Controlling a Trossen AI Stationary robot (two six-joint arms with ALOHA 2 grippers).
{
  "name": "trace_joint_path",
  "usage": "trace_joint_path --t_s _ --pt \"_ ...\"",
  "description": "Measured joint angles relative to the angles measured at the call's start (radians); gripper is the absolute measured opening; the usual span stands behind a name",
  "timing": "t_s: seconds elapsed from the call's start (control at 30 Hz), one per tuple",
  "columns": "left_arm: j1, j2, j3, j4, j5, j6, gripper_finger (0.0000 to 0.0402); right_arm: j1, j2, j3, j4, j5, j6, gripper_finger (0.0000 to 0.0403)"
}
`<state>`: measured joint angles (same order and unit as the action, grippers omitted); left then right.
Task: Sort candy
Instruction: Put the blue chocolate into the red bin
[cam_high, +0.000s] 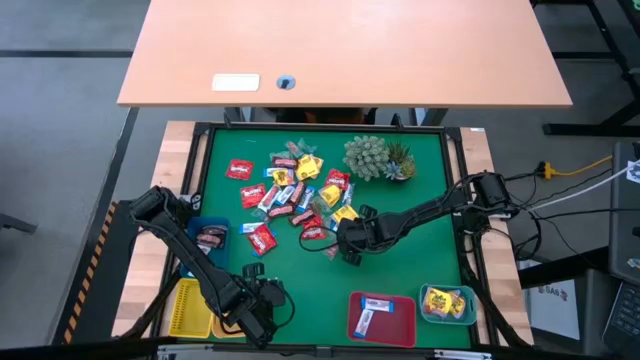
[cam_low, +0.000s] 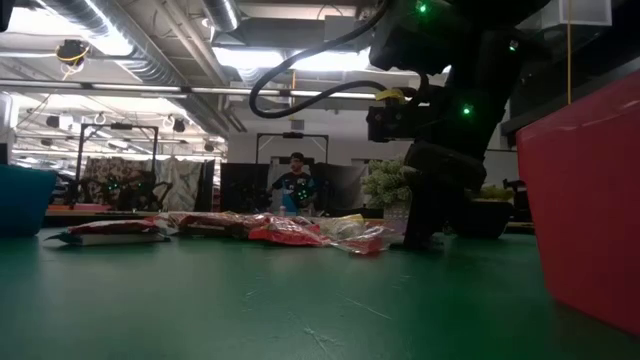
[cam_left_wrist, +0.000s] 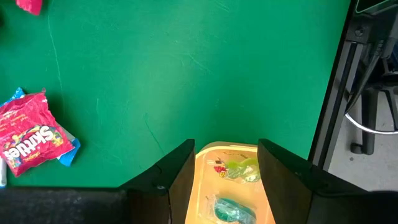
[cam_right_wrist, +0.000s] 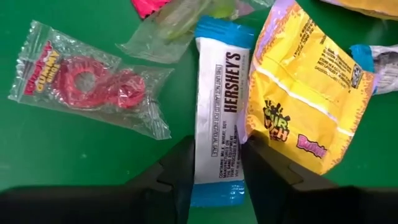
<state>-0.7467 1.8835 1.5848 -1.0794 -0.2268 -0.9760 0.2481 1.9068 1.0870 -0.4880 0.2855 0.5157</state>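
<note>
Your right gripper (cam_right_wrist: 214, 165) sits at the candy pile's (cam_high: 296, 190) 5 o'clock edge – jaws astride a blue-white chocolate bar (cam_right_wrist: 217, 106), touching it. Left gripper (cam_left_wrist: 225, 177) w/ jaws open – by orange tray (cam_left_wrist: 227, 186), desk's 7 o'clock corner.

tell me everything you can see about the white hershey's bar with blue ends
The white Hershey's bar with blue ends is a flat, sealed wrapper of glossy plastic with crimped blue ends and dark lettering along its length. It lies flat on the green mat, between the right tool's dark fingers. The yellow candy packet overlaps one long edge.
</note>
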Motion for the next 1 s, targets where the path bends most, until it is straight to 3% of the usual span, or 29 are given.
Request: trace_joint_path --t_s 0.27,0.67,1.0 --pt "0.0 0.0 0.0 0.001 0.0 0.0 0.016 0.0 0.001 0.009 -0.009 0.009 -0.027 0.0065" --pt "0.0 0.0 0.0 0.001 0.0 0.0 0.016 -0.002 0.009 0.108 -0.113 -0.026 -0.055 0.0062" --pt "0.0 0.0 0.0 0.001 0.0 0.0 0.016 0.0 0.007 0.113 -0.136 -0.033 -0.057 0.0052"
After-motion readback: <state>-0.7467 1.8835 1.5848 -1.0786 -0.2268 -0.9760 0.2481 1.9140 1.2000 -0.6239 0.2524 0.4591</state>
